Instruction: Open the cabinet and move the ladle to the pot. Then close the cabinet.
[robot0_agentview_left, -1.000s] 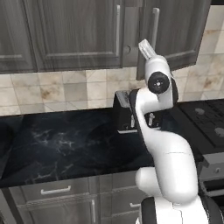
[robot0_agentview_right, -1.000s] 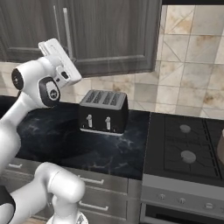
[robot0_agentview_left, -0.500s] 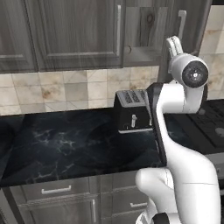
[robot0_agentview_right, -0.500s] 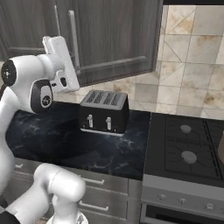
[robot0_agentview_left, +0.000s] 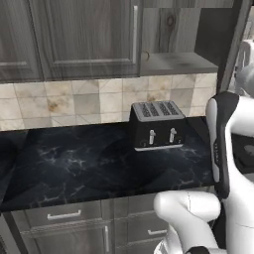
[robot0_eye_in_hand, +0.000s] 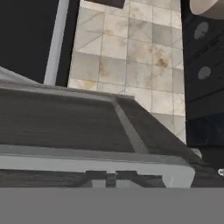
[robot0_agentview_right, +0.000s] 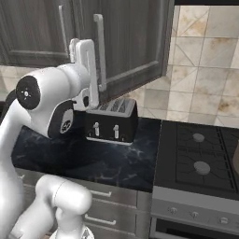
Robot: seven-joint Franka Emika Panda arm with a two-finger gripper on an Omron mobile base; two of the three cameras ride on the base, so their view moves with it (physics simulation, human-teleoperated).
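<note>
1. Two doors front the cabinet (robot0_agentview_left: pixel 84 34). The left one is shut. The right door (robot0_agentview_right: pixel 135 42) stands swung well out, and pale wood shows inside.
2. A small dark curved thing lies on the floor of the open compartment, at its left edge just beside the shut door. It reads as the ladle (robot0_agentview_left: pixel 145 54), though it is too small to make out in detail.
3. The gripper (robot0_eye_in_hand: pixel 111 178) sits right up against the open door's long silver handle (robot0_agentview_right: pixel 99 51). In the hand view the bar runs straight across just above the finger tips.
4. The tips stand almost together with only a sliver between them. I cannot tell whether they pinch the bar or merely rest by it. No other thing is in them.
5. A black toaster (robot0_agentview_left: pixel 156 124) stands at the back of the counter (robot0_agentview_left: pixel 74 163), toward its right end and below the open compartment.
6. A stove (robot0_agentview_right: pixel 200 158) joins the counter's right edge.
7. A tan round rim, likely the pot (robot0_eye_in_hand: pixel 208 6), shows at the top right corner of the hand view, over the stove's dark top. It is well apart from the cabinet.
8. The white arm rises in front of the counter's right end, with its hand raised to the height of the door.
</note>
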